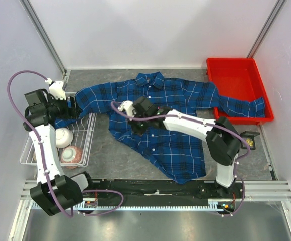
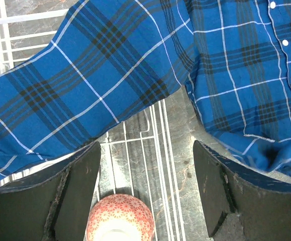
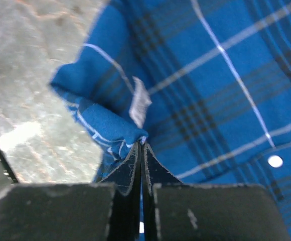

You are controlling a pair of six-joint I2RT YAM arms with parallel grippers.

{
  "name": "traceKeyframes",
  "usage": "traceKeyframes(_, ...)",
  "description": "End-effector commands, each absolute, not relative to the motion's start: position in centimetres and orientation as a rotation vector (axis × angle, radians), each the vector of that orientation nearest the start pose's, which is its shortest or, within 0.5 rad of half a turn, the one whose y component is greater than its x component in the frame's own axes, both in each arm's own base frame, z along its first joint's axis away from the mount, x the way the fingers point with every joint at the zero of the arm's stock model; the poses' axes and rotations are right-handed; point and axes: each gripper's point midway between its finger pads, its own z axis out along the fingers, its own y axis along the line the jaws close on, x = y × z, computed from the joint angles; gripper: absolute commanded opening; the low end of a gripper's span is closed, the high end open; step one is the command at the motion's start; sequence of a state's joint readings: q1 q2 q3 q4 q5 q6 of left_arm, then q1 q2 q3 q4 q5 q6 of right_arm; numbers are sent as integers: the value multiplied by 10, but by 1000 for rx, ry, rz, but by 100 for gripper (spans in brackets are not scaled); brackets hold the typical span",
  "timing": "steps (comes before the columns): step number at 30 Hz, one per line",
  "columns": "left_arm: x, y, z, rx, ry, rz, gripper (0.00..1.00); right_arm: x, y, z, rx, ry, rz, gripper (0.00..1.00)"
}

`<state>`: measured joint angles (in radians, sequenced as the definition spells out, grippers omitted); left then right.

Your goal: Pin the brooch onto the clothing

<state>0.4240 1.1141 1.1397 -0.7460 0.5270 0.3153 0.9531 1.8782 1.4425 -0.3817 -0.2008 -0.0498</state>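
The clothing (image 1: 170, 120), a blue-and-black plaid shirt, lies spread over the table with one sleeve over the wire basket and the other in the red bin. My right gripper (image 1: 135, 119) is shut on a fold of the shirt's left edge (image 3: 110, 125), with the fabric bunched at the fingertips (image 3: 142, 143) beside a white label (image 3: 139, 103). My left gripper (image 1: 73, 108) hangs open above the basket, its fingers (image 2: 80, 186) apart and nothing between them; the left sleeve (image 2: 85, 75) lies just beyond it. The brooch lies on the table just right of my right arm.
A white wire basket (image 1: 88, 145) at the left holds a white bowl (image 1: 62, 136) and a red patterned bowl (image 2: 119, 218). A red bin (image 1: 236, 80) stands at the back right. A small dark object (image 1: 249, 140) lies near the right arm.
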Motion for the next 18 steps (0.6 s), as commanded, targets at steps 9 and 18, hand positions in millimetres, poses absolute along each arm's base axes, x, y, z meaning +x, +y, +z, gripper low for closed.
traceKeyframes(9,313,53,243,180,2142,-195,80,318,307,43,-937,2514,627,10)
traceKeyframes(18,313,52,240,182,2148,-206,80,334,296,78,-990,2428,542,52)
